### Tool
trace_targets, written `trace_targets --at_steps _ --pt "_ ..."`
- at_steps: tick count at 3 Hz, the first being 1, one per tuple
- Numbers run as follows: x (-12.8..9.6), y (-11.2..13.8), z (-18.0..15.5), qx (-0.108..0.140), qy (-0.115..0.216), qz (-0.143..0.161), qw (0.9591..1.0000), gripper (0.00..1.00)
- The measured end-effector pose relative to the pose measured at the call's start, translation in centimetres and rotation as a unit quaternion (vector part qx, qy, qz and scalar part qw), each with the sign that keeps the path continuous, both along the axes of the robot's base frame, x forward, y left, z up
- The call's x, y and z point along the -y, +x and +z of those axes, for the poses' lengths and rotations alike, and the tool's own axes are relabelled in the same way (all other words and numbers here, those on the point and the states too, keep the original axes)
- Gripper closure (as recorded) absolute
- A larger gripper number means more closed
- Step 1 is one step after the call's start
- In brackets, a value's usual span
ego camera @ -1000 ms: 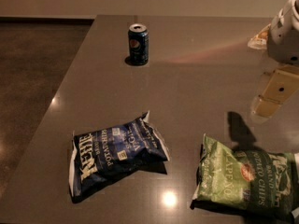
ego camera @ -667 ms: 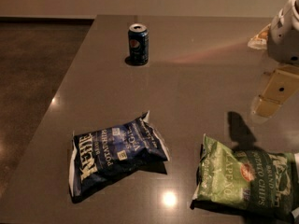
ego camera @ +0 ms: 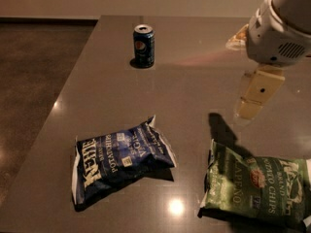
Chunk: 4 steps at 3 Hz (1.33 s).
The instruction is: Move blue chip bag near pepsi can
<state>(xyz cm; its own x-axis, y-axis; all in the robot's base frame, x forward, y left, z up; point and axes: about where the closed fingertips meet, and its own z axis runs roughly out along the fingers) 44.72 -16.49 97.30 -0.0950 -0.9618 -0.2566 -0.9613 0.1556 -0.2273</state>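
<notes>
The blue chip bag lies flat on the dark table, at the front left. The pepsi can stands upright at the far side of the table, well beyond the bag. My gripper hangs above the table at the right. It is well to the right of the blue bag, above the green bag's far edge, and holds nothing that I can see. Its shadow falls on the table just below it.
A green chip bag lies at the front right of the table. The table's left edge runs diagonally from the far side to the front left, with a brown floor beyond it.
My gripper and arm have shifted a little to the left. The bags and the can have not moved.
</notes>
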Motion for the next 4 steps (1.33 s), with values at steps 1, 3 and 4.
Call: trace_targets --at_steps 1,3,4 --pt "-5.4 0.0 -1.4 -0.02 0.029 0.056 0.9978 0.0" --pt "-12.2 -3.1 -5.7 -0.059 0.036 0.119 0.9905 0.0" --pt "-14.4 -4.2 -7.0 -0.069 0.04 0.132 0.9881 0.0"
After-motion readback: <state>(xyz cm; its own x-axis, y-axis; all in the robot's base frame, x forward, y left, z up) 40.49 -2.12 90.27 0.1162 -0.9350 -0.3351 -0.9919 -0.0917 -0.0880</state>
